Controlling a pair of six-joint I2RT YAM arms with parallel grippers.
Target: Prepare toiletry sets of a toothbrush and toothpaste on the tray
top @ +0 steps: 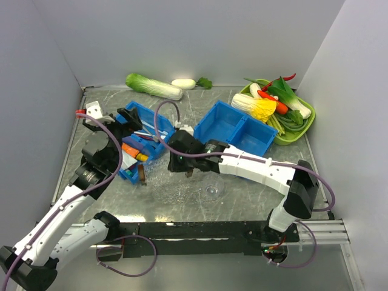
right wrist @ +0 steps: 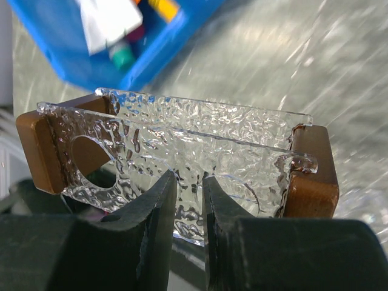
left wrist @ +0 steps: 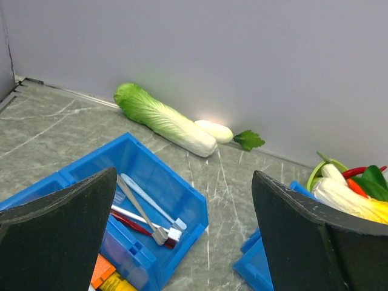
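Your right gripper (right wrist: 189, 182) is clamped on the near wall of the clear, bumpy tray (right wrist: 200, 130), which is held up above the table just beside the blue bin (right wrist: 60, 42). Your left gripper (left wrist: 183, 182) has its fingers spread wide apart, holding nothing, above the bin compartment where the toothbrushes (left wrist: 142, 206) lie.

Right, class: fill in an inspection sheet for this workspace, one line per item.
Surface: grey marbled table.
Job's things: clear tray gripped by its near wall; toothbrushes and tubes in left bin.
Clutter: cabbage, radish, vegetable tray, second bin.
Tools: left tool open over left bin; right tool shut on tray.
Cables: purple cables loop along both arms.
Surroundings: plain grey walls on three sides.
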